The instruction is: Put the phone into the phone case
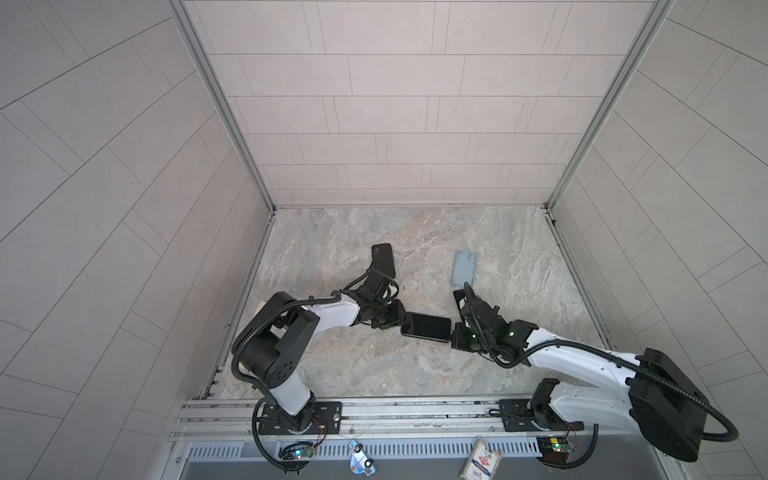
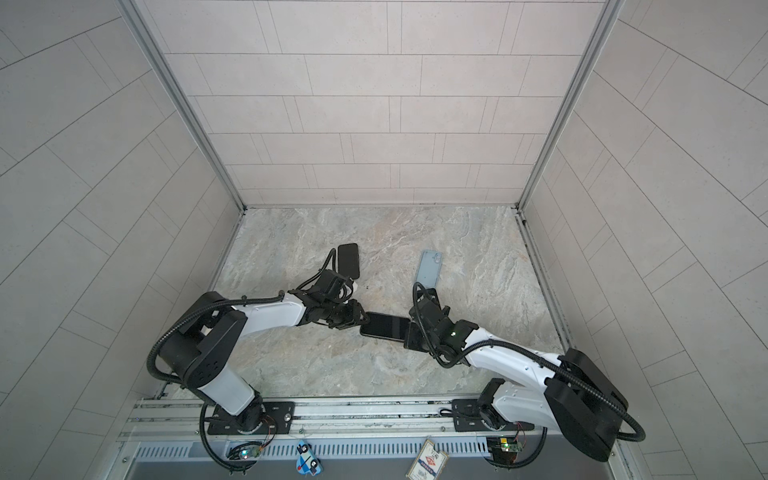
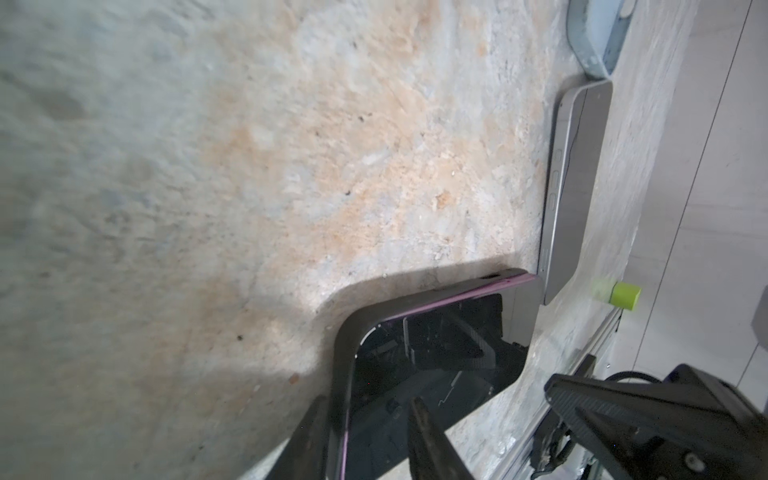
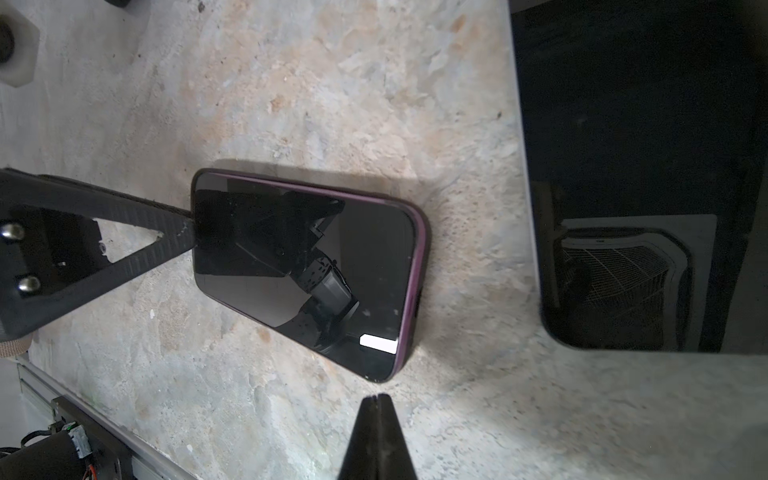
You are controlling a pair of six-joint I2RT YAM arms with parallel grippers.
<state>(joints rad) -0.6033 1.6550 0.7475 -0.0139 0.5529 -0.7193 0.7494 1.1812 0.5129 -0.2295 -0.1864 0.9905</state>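
Phone [image 4: 303,270]: left gripper [image 3: 368,409] straddles one end, cannot tell if pinched; right gripper [image 4: 376,401] clenched, empty. Risk: shallow edge grip slips off.

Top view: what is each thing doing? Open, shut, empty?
phone: screen up, dark
phone case: empty, on the table
left gripper: open around the phone's end
right gripper: shut, empty, beside the phone
second phone: flat, screen dark
black phone or case: flat, partly hidden
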